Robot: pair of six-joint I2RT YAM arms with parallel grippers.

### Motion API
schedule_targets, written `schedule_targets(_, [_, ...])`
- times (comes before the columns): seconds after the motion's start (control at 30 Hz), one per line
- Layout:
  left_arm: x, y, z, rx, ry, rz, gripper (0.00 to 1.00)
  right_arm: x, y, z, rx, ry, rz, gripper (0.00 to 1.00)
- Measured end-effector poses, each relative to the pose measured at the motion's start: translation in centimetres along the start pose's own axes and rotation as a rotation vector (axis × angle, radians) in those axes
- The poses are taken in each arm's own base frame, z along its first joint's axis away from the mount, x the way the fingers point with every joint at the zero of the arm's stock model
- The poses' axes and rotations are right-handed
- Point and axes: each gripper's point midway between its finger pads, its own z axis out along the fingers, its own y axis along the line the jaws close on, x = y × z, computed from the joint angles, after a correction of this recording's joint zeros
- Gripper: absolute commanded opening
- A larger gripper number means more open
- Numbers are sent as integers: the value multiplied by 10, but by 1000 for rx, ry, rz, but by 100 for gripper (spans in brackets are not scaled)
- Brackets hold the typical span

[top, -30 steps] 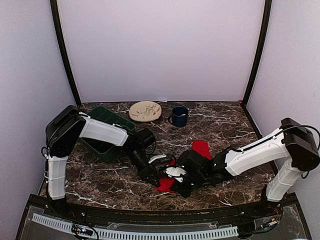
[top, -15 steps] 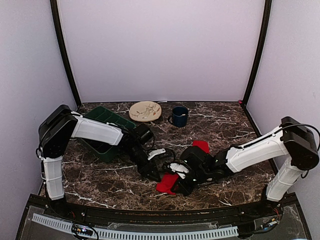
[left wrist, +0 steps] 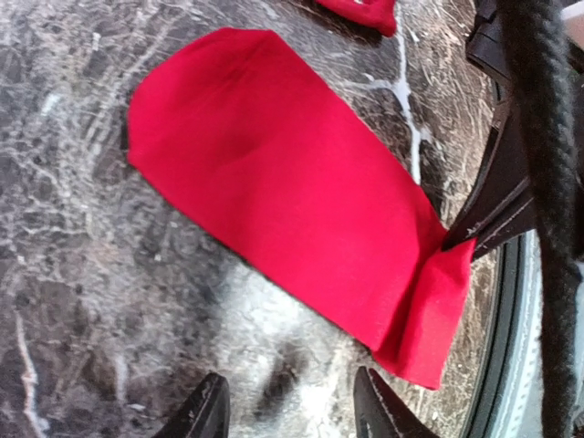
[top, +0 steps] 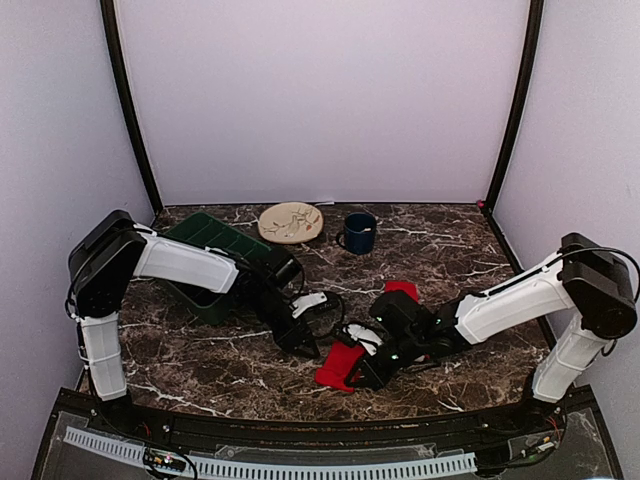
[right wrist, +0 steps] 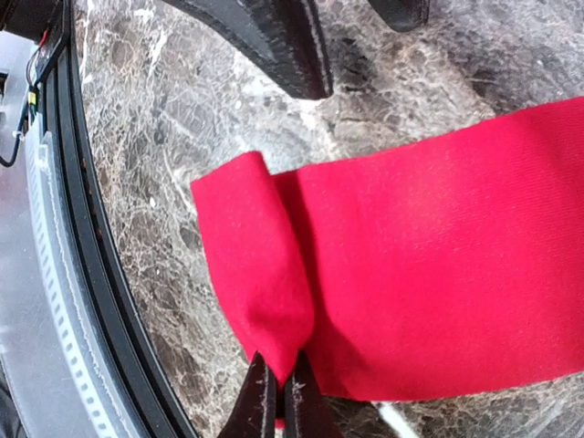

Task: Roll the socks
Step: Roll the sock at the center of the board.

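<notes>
Pinching the red sock: right end effector.

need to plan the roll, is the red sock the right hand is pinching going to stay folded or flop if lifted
Probably floppy: the sock lies flat on the table and its end curls over where the right hand pinches it. Likely light, since that small pinch alone holds the fold up. It may unfold once released; nothing else pins it.
</notes>
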Motion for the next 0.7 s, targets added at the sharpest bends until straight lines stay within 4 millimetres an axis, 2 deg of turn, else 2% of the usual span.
schedule_targets(0.17, [-4,11,-4,-51,-17,-14,55,4,-2,0,-16,-3,22,0])
schedule_targets(0.27, [-3,21,-11,-98,-30,-24,55,5,-2,0,-26,-6,32,0])
schedule_targets(0.43, [5,24,-21,-139,-44,-33,55,6,-4,-1,-45,-14,57,0])
schedule_targets(0.57, [6,7,-36,-130,-114,15,55,6,-6,-3,-69,-15,89,0])
schedule_targets(0.7, [-9,-14,-53,-123,-196,106,56,4,-6,-5,-101,-17,122,0])
